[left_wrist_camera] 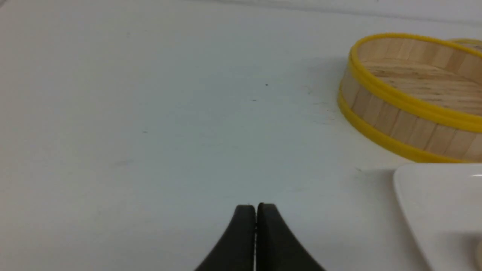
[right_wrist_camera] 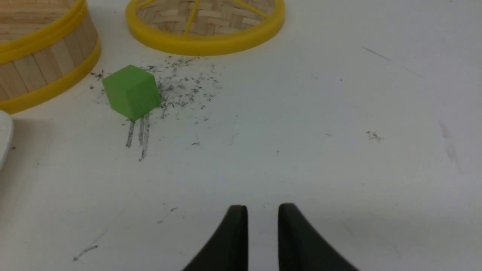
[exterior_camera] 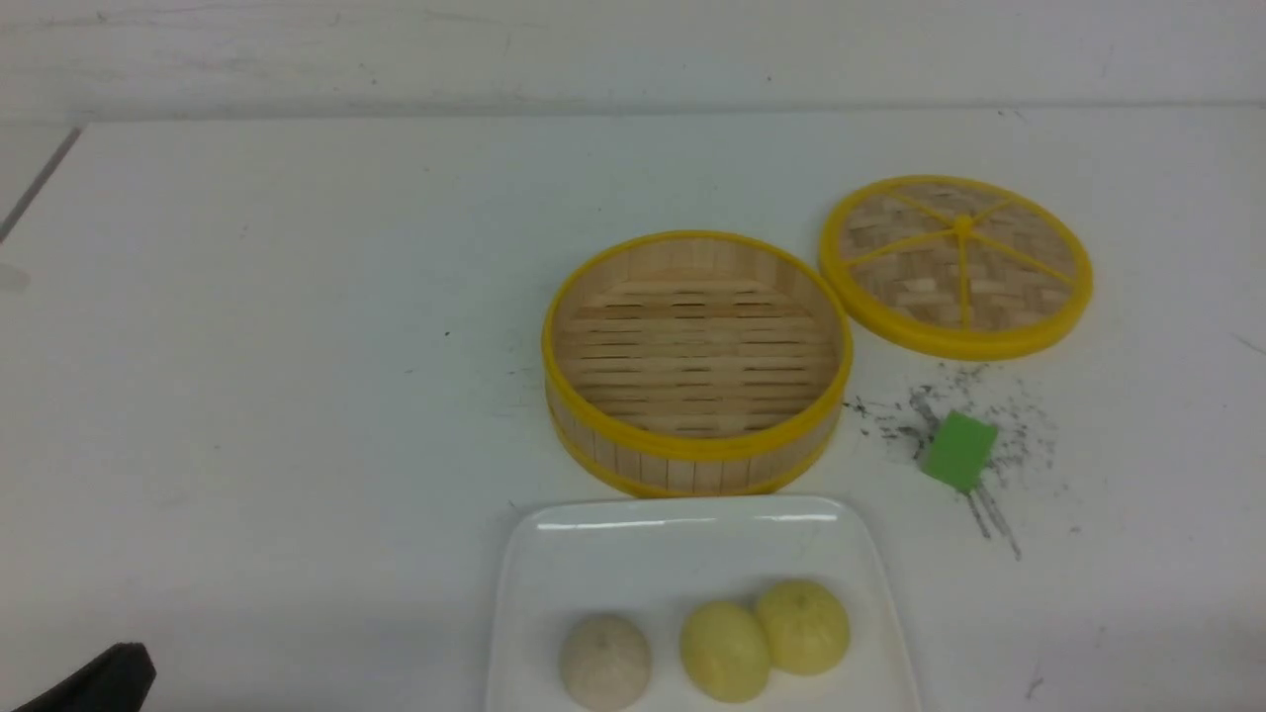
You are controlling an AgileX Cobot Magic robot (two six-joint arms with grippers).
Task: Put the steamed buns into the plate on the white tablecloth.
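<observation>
The white plate (exterior_camera: 682, 544) lies on the white tablecloth (exterior_camera: 277, 396) at the front centre. On it sit three steamed buns: a beige-white one (exterior_camera: 605, 661) and two pale yellow ones (exterior_camera: 724, 651) (exterior_camera: 803, 626), the yellow pair touching. The plate's corner shows in the left wrist view (left_wrist_camera: 437, 195). My left gripper (left_wrist_camera: 256, 206) is shut and empty, low over bare cloth to the left of the plate; a black part of it shows at the front view's bottom left (exterior_camera: 104, 682). My right gripper (right_wrist_camera: 263, 207) is slightly open and empty over bare cloth; it does not show in the front view.
An empty yellow-rimmed bamboo steamer basket (exterior_camera: 695, 361) stands just behind the plate. Its round woven lid (exterior_camera: 955, 265) lies to the basket's right. A green cube (exterior_camera: 957, 451) sits on dark smudges right of the basket, also in the right wrist view (right_wrist_camera: 131, 91).
</observation>
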